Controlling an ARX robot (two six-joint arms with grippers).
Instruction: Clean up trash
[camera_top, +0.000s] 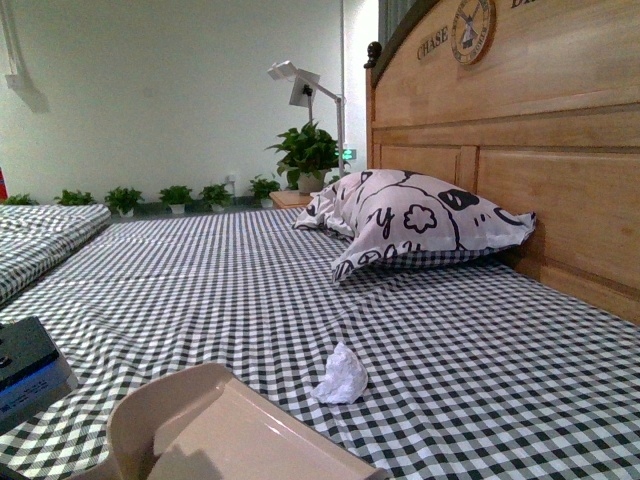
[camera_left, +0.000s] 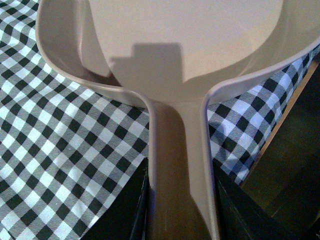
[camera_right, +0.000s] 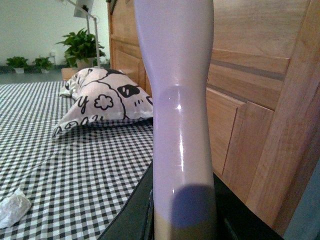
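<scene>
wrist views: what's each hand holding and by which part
The left hand holds the pinkish-beige dustpan by its handle, close to the pan. The right hand grips a pale lilac handle partway along; what it belongs to is out of view.

Soft, even, slightly cool indoor light fills the front view; the white cartoon-printed pillow (camera_top: 420, 220) lays a soft shadow on the black-and-white checked bedsheet (camera_top: 200, 290). The pinkish-beige plastic dustpan (camera_top: 220, 430) looks slightly blurred. In the left wrist view a square-edged shadow crosses its pan. In the right wrist view the glossy lilac plastic handle (camera_right: 182, 125) carries narrow glare streaks, and the small crumpled white tissue wad (camera_right: 12, 212) looks soft.
</scene>
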